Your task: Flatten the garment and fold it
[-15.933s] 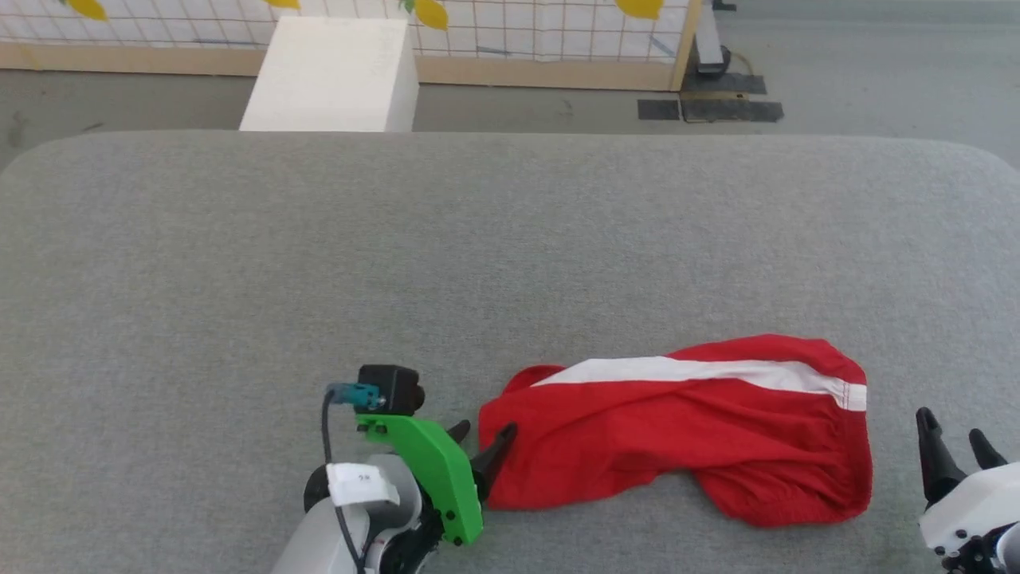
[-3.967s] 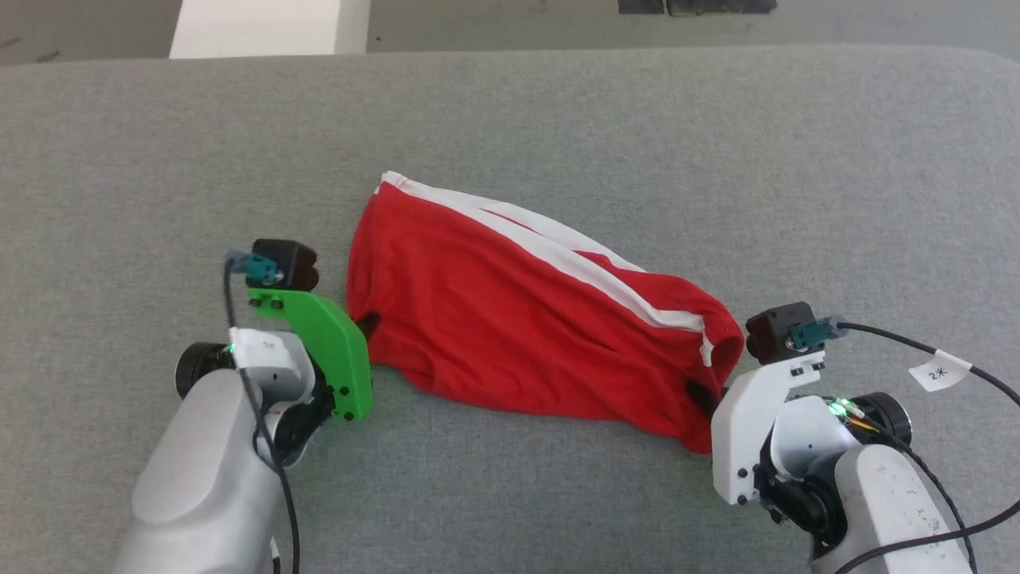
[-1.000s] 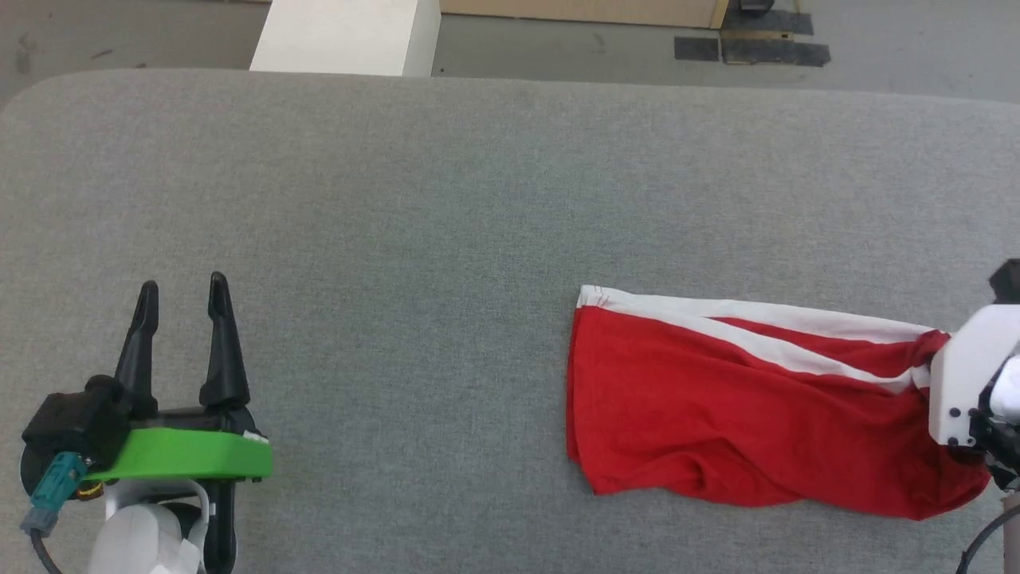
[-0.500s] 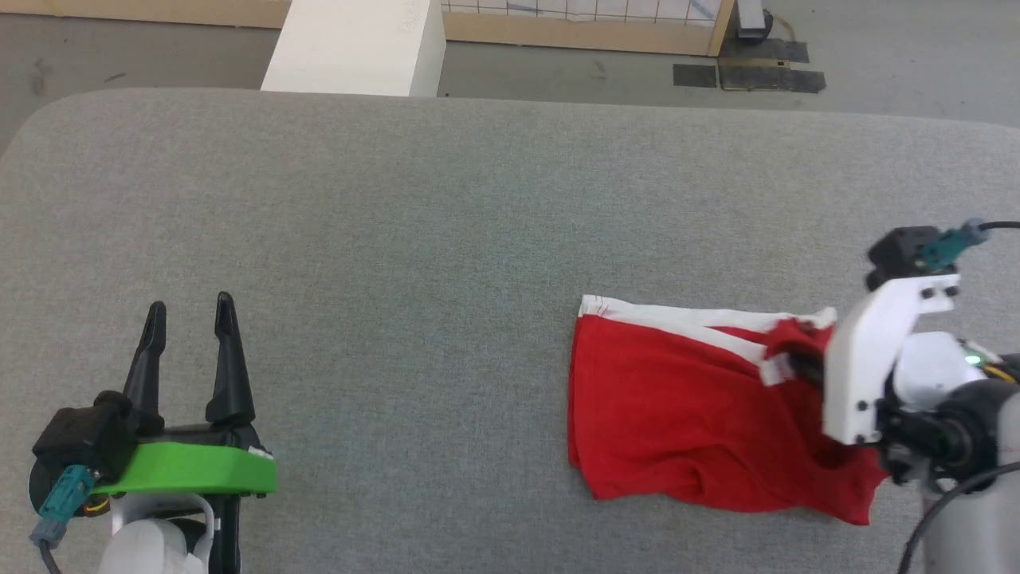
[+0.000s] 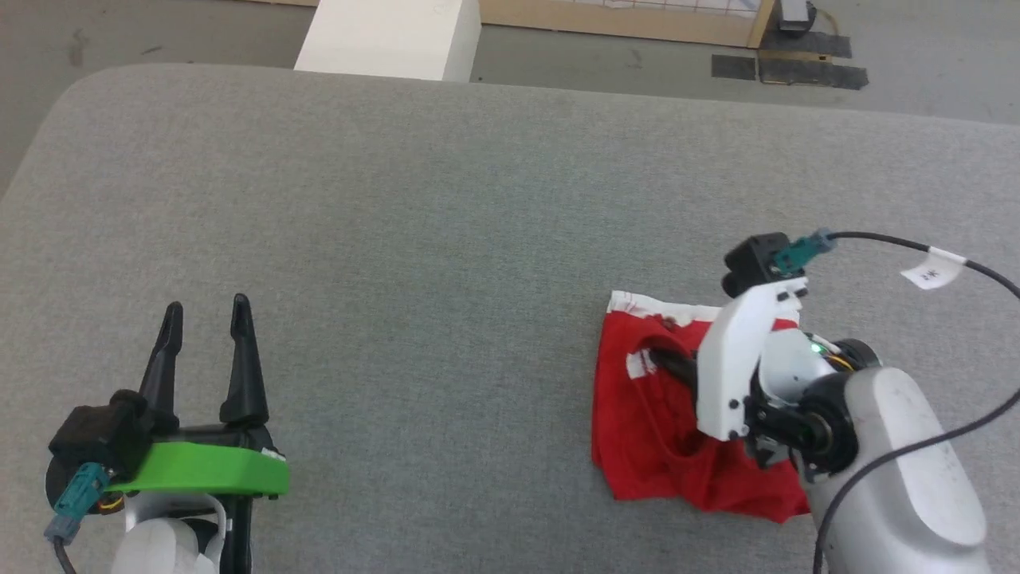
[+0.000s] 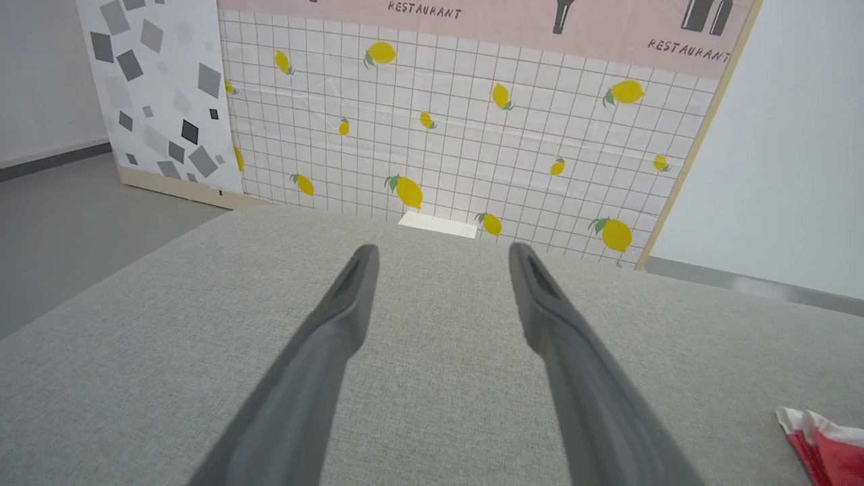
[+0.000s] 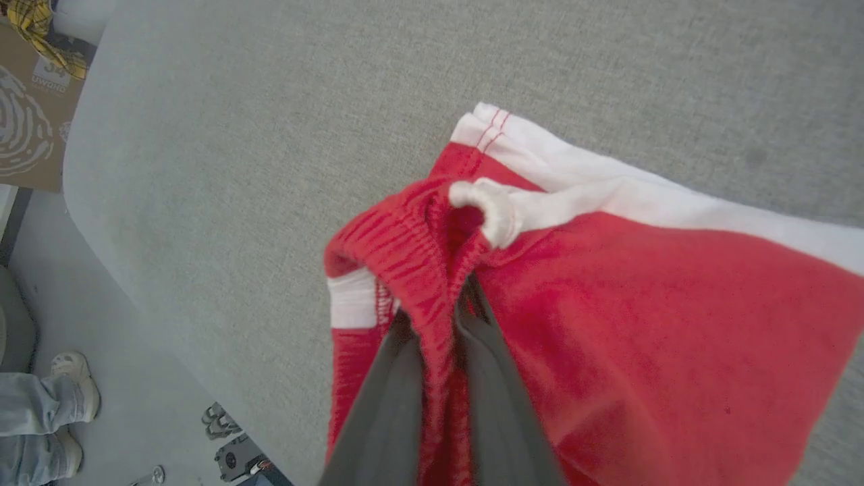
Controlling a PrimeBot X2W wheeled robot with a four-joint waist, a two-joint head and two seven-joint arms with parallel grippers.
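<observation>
Nearest you, at lower left, the left gripper hovers over the bare grey padded table, its two fingers spread apart and holding nothing, well apart from the red shorts. To your right, the right gripper is clamped on the ribbed red waistband of the shorts and holds that edge over the rest of the cloth, which lies bunched on the table's right half with a white stripe along its far side. Beyond the table's far edge you see a white block on the floor and, behind it, a lemon-patterned tiled panel
</observation>
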